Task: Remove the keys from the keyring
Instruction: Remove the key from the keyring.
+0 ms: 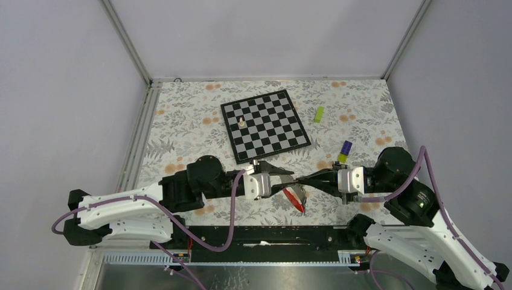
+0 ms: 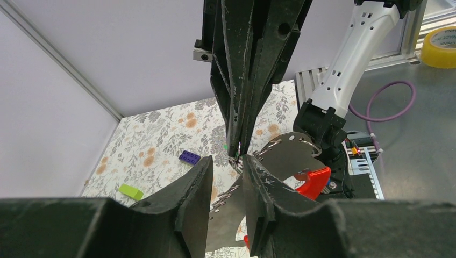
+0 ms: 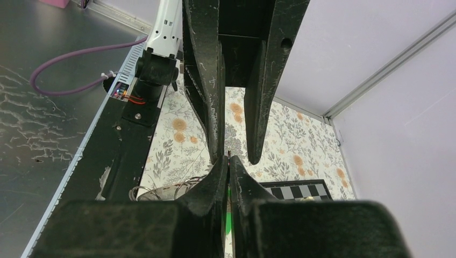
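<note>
Pinches a sliver of green, likely the green-headed key (image 3: pixel 228 215), between the tightly closed tips of the right gripper (image 3: pixel 228 161). Sets the left gripper (image 2: pixel 227 161) nose to nose with it, jaws part-open and straddling those tips, clamped on nothing that shows. Looks like a brace-and-pull arrangement: one side anchoring the key, the other placed to catch the keyring (image 2: pixel 277 141) and work it off. Puts that wire ring just beside the meeting tips, with a flat silvery piece (image 2: pixel 290 156) and the red strap (image 2: pixel 313 180) attached; all hanging well above the floral table (image 1: pixel 181 121). Leaves the chessboard (image 1: pixel 265 125), lime-green block (image 1: pixel 319 114) and purple-and-yellow block (image 1: pixel 345 151) well apart behind, out of the work. Shows no key free of the ring yet.
</note>
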Action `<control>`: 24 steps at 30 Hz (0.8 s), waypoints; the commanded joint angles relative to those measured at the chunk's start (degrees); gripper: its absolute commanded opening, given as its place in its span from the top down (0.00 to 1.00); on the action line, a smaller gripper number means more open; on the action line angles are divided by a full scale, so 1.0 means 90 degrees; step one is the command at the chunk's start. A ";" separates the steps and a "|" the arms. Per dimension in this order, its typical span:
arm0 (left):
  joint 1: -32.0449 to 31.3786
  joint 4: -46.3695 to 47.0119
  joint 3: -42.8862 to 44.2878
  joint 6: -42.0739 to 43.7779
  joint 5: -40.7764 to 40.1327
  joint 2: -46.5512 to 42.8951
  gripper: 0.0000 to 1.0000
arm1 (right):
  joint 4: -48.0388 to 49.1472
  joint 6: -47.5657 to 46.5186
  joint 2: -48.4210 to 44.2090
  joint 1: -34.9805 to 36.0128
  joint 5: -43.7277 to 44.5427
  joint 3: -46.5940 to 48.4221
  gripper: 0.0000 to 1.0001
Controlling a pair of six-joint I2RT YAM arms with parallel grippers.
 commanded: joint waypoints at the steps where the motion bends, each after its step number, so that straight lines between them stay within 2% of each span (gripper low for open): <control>1: -0.0025 0.0408 0.0261 0.0026 0.0089 0.0047 0.67 | 0.0503 0.0148 -0.0058 0.0002 -0.0154 0.0026 1.00; 13: -0.0025 0.0407 0.0290 0.0062 0.0097 0.0096 0.73 | 0.0633 0.0374 -0.0092 0.0000 -0.0410 -0.0045 1.00; 16: -0.0025 0.0402 0.0298 0.0064 0.0142 0.0098 0.84 | 0.0644 0.0413 -0.0091 -0.0002 -0.0444 -0.0066 1.00; 19: -0.0025 0.0402 0.0304 0.0071 0.0173 0.0098 1.00 | 0.0671 0.0440 -0.0106 -0.0001 -0.0467 -0.0098 1.00; 24: -0.0025 0.0404 0.0255 0.0185 0.0469 0.0013 1.00 | 0.0705 0.0437 -0.0160 -0.0001 -0.0381 -0.0151 1.00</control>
